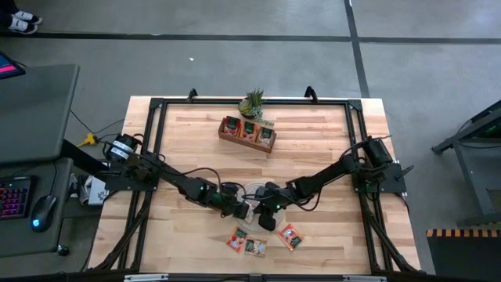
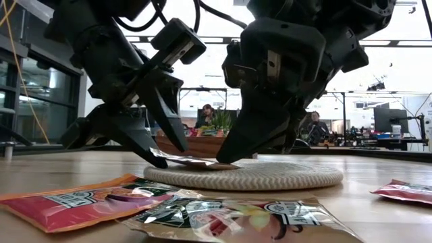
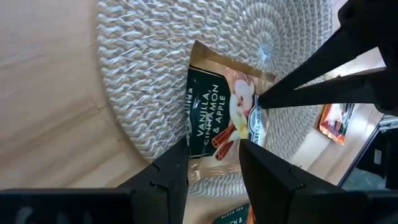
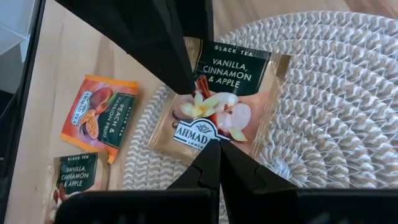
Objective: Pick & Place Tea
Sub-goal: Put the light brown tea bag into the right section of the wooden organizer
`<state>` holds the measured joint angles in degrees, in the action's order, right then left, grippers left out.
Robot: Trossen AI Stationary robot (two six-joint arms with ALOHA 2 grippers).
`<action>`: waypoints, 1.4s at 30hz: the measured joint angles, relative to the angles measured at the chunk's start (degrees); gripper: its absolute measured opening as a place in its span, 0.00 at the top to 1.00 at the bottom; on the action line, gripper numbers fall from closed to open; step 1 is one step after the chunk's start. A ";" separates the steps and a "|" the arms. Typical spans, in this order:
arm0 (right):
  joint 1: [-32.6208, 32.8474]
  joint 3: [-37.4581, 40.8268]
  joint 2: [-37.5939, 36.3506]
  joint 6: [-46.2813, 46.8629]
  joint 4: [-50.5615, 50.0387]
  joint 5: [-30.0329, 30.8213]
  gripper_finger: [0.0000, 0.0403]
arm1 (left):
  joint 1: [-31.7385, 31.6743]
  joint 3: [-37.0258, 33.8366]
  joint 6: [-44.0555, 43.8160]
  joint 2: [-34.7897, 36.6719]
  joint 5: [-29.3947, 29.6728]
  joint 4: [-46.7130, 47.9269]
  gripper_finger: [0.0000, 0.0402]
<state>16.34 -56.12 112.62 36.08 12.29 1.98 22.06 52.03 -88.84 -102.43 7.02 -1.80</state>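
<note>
Right wrist view: beige sachet (image 4: 221,102) reads "AHMAD", "VANILLA, CINNAMON & APPLE"; right pincer (image 4: 219,148) together.

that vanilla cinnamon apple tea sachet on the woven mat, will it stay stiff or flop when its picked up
Likely floppy: the tea sachet is a thin flat foil packet. Probably very light, and its glossy surface looks slippery. The closed right gripper presses its tip on it, while the open left gripper straddles one edge on the bumpy woven mat, so it may slide rather than lift.

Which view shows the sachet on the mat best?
Right wrist view: the vanilla sachet lies face-up, label readable, on the woven mat. Left wrist view shows it partly behind fingers; low view shows only its edge; high view hides it under the arms.
</note>
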 joint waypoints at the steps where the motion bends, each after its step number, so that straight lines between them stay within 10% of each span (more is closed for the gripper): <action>1: 0.00 0.00 0.00 -0.01 0.00 0.03 1.00 | 0.02 0.00 0.02 0.00 0.29 0.00 0.66; 11: 0.00 0.00 0.00 -0.07 0.04 -0.46 1.00 | 0.02 0.00 1.97 0.00 1.47 0.66 0.97; 31: 0.00 0.07 -7.88 -1.82 -6.24 -1.96 1.00 | 0.04 0.09 8.48 2.11 1.69 1.25 1.00; 42: -0.22 0.07 -21.91 -1.92 -12.80 -6.70 1.00 | 0.04 7.68 34.21 7.67 4.87 18.59 1.00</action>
<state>16.12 -56.05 90.71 34.17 -0.51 -4.72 22.11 59.71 -54.62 -94.77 11.89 16.79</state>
